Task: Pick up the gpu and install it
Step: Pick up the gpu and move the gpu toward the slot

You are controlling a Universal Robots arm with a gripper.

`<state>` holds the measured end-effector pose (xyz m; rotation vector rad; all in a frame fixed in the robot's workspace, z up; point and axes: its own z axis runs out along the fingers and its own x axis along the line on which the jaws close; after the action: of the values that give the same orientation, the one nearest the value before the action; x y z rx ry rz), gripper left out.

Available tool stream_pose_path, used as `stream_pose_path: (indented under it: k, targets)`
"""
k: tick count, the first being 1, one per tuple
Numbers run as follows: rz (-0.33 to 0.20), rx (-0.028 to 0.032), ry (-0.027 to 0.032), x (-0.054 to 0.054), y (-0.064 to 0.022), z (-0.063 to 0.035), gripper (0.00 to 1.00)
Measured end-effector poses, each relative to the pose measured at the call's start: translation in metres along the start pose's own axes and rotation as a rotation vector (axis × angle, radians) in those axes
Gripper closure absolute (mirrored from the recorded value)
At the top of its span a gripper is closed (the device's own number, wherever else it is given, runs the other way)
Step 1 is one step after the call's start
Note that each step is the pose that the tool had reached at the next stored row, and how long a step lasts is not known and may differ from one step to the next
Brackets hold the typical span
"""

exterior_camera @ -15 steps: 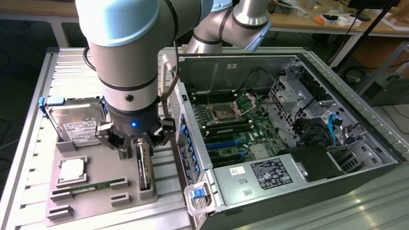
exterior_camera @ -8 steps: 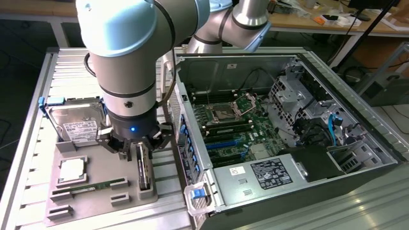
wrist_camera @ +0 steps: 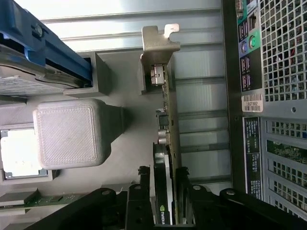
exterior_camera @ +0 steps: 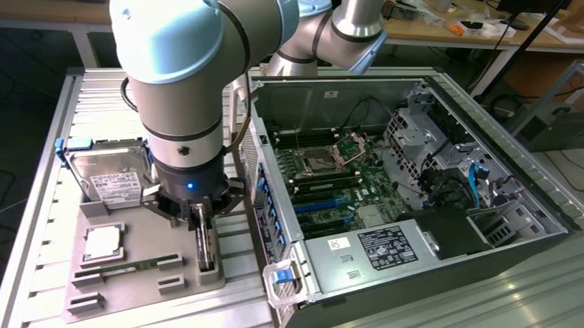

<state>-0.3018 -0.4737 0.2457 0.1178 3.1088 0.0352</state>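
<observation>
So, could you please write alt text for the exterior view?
The end effector has its open fingers around the gpu, which stands on edge in a gray tray beside a hard drive. On the exterior view's right lies an open PC case with its motherboard exposed.

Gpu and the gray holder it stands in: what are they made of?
Gpu: a matte green board, likely fibreglass. Its bracket looks like thin, bent metal, dull silver. Holder: probably 3D-printed plastic, matte gray, with fine ridged lines on its surface.
</observation>
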Motion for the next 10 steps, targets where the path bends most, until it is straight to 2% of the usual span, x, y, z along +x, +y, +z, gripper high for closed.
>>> stream_pose_path:
  k: [1,10]
  targets:
    - [0.000,0.0000,0.0002,0.0000,0.0000,0.0000,0.72]
    - [0.000,0.0000,0.0001,0.0000,0.0000,0.0000,0.73]
